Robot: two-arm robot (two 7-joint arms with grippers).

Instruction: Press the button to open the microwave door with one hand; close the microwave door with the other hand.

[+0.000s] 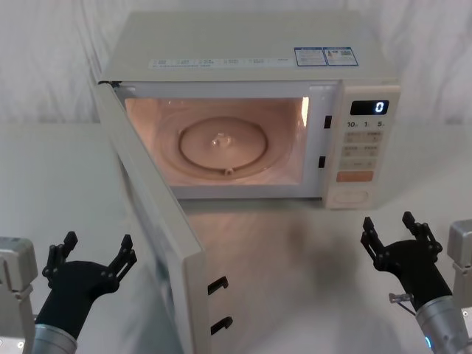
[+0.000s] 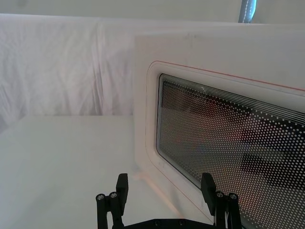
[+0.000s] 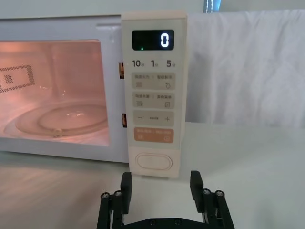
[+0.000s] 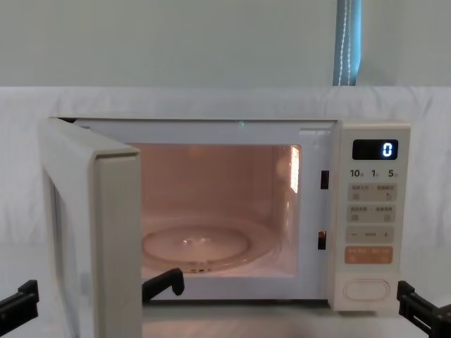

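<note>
The cream microwave stands at the back of the table with its inside lit and a glass turntable showing. The microwave door is swung wide open toward me on its left hinge; its dotted window faces my left gripper. The wide cream button sits lowest on the key panel, also seen as the button and the button. My left gripper hovers open just left of the door's outer face. My right gripper is open, a little in front of the button, touching nothing.
White cloth covers the table and the backdrop. The display reads 0. An orange key sits just above the button. The door's free edge with two black latch hooks juts toward the table's front between my arms.
</note>
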